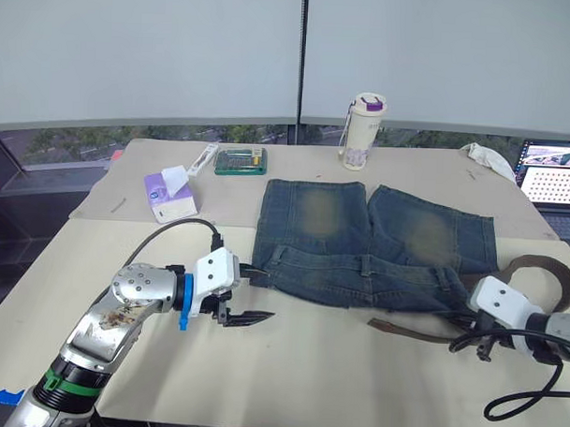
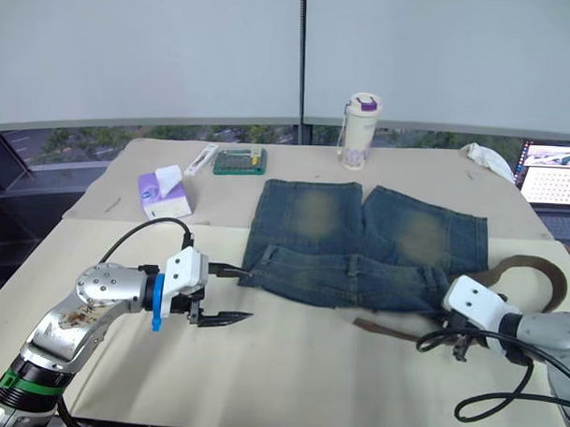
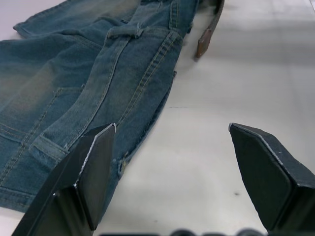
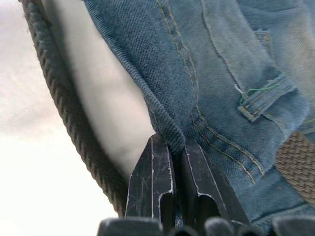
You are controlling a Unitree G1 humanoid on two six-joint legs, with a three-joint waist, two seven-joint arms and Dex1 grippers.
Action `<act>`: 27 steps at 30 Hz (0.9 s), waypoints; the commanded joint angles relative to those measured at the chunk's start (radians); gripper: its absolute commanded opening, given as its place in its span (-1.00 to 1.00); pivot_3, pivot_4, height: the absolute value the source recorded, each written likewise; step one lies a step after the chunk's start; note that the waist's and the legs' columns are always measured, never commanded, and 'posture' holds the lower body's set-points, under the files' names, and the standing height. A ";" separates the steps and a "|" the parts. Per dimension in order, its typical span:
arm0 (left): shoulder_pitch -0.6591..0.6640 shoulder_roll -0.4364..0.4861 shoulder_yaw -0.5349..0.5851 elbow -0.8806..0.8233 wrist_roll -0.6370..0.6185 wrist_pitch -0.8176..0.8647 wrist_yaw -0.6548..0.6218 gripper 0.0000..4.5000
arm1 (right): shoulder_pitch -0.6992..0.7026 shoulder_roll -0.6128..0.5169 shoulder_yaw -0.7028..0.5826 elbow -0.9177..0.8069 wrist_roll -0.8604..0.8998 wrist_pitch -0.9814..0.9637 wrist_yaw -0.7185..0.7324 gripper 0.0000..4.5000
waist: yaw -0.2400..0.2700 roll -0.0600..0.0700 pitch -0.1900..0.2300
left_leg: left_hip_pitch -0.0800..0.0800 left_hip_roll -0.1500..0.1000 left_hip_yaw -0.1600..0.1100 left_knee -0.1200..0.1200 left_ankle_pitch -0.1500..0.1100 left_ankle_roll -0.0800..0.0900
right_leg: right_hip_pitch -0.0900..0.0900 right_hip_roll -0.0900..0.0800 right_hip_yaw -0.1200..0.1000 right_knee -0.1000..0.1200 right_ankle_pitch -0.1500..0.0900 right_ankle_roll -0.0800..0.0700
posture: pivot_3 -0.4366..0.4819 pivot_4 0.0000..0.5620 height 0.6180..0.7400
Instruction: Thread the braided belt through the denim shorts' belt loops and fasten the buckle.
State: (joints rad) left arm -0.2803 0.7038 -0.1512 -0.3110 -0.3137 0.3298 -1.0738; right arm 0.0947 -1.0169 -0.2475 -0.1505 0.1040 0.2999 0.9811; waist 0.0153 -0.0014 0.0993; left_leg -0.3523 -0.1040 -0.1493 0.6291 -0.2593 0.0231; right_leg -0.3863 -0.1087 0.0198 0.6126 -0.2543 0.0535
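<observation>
Denim shorts (image 1: pixel 359 239) — faded, twilled cloth; braided belt (image 4: pixel 64 108) — rough woven strap; table (image 1: pixel 288 382) smooth, matt.

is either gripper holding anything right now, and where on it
The right gripper is shut on the denim shorts, pinching the edge of the waistband. The left gripper is open, holding nothing.

1. The near half of the table (image 1: pixel 288 382) in front of me lies bare between my two arms; a pincer can pass there freely;
2. My left pincer (image 1: pixel 249 297) stands open at the denim shorts (image 1: pixel 359 239)' waistband corner, bare table beside it;
3. My right pincer (image 4: pixel 174 169) is pinched on the shorts' waistband edge, the braided belt (image 1: pixel 545 274) looping close around it;
4. Far side: tissue box (image 1: pixel 169 195), green case (image 1: pixel 240 160) and bottle (image 1: pixel 363 132) stand behind the shorts.
</observation>
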 commanded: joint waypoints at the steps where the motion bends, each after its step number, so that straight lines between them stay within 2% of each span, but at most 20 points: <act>1: -0.006 0.008 0.006 -0.031 -0.001 -0.013 -0.003 0.73 | -0.006 -0.016 -0.099 -0.085 0.067 0.054 0.012 -0.61 | 0.000 0.000 0.001 | 0.000 0.000 0.000 0.000 0.000 0.000 | 0.000 0.000 0.000 0.000 0.000 0.000 | -0.05 -0.47 1.00; 9: -0.008 0.004 -0.006 -0.025 0.004 -0.021 -0.004 0.73 | 0.051 -0.049 -0.219 -0.177 0.187 0.206 0.097 0.59 | 0.000 -0.001 0.002 | 0.000 0.000 0.000 0.000 0.000 0.000 | 0.001 0.000 0.000 0.000 0.000 0.000 | -0.05 -0.47 1.00; 12: -0.013 0.003 -0.006 -0.020 0.005 -0.025 -0.005 0.73 | 0.052 -0.041 -0.232 -0.289 0.326 0.327 0.143 0.59 | -0.001 -0.002 0.002 | 0.000 0.001 0.000 0.000 0.000 0.001 | 0.000 0.000 0.000 0.000 0.000 0.000 | -0.05 -0.47 1.00; 15: -0.018 -0.001 -0.012 -0.017 0.007 -0.030 -0.006 0.73 | 0.034 -0.009 -0.148 -0.367 0.393 0.379 0.128 0.59 | -0.005 -0.002 0.002 | 0.000 0.003 0.000 0.000 0.000 0.001 | 0.001 0.001 0.000 0.000 0.000 0.000 | -0.05 -0.47 1.00; 19: -0.022 -0.001 -0.019 -0.021 0.009 -0.031 -0.005 0.73 | 0.011 0.005 0.003 -0.362 0.318 0.336 0.084 0.59 | -0.001 -0.001 0.002 | 0.000 0.002 0.001 0.001 -0.001 0.001 | 0.001 0.001 0.000 -0.001 0.000 0.000 | -0.05 -0.47 1.00; 22: -0.028 -0.003 -0.023 -0.031 0.008 -0.023 -0.004 0.73 | -0.022 0.004 0.122 -0.296 0.216 0.284 0.041 0.59 | 0.001 -0.001 0.001 | 0.000 0.001 0.001 0.001 -0.001 0.001 | 0.001 0.000 -0.001 -0.001 0.000 0.000 | -0.05 -0.47 1.00; 26: -0.032 -0.002 -0.024 -0.036 0.007 -0.021 -0.004 0.73 | -0.050 -0.012 0.212 -0.237 0.138 0.263 0.024 0.59 | 0.001 -0.001 0.002 | 0.000 0.001 0.001 0.001 0.000 0.001 | 0.000 0.000 -0.001 0.000 0.000 0.000 | -0.05 -0.47 1.00; 27: -0.033 -0.001 -0.023 -0.037 0.007 -0.020 -0.003 0.73 | -0.051 -0.007 0.216 -0.235 0.142 0.264 0.028 0.49 | 0.000 -0.001 0.002 | 0.000 0.001 0.001 0.001 0.000 0.001 | 0.000 0.000 -0.001 0.000 0.000 0.000 | -0.05 -0.47 1.00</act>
State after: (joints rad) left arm -0.3000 0.7007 -0.1795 -0.3151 -0.3100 0.3228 -1.0793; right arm 0.0571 -1.0113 -0.0316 -0.3745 0.2536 0.5862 1.0037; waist 0.0154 -0.0023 0.1009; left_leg -0.3526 -0.1027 -0.1486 0.6302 -0.2597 0.0236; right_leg -0.3861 -0.1082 0.0189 0.6123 -0.2544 0.0536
